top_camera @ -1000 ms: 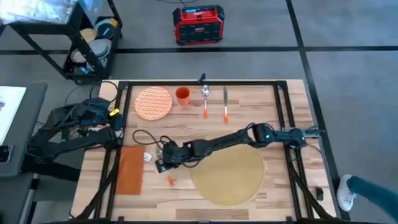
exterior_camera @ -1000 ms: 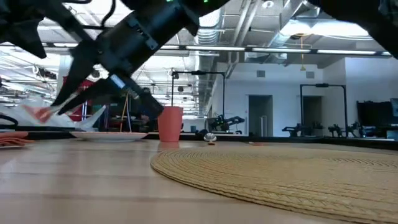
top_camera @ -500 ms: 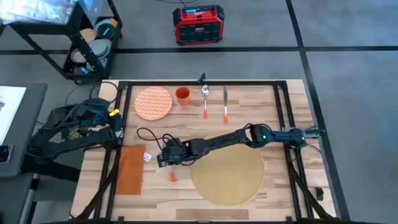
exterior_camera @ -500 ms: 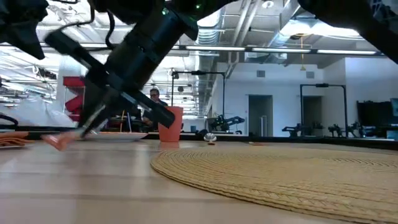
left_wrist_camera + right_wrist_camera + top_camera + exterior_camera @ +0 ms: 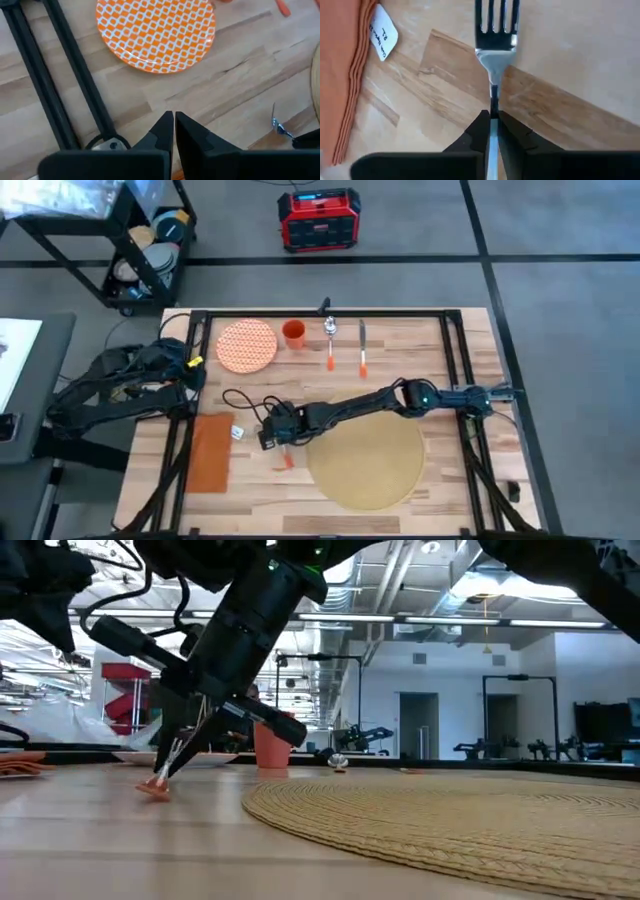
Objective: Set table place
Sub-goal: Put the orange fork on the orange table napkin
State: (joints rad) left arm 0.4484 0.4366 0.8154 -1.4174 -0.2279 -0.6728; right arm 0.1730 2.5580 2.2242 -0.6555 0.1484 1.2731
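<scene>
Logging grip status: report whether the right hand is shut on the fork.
Shut. The right hand pinches the fork by its neck, tines pointing outward.

I see the surface [image 5: 400, 350], a large rectangular top of light wood planks edged by a black metal frame, lying level under the arms. On its near right part lies the place [image 5: 375, 475], 1 large, flat, round tan placemat with a woven, ridged texture. In my low view its coiled rim [image 5: 420, 825] lies flat against the wood.
</scene>
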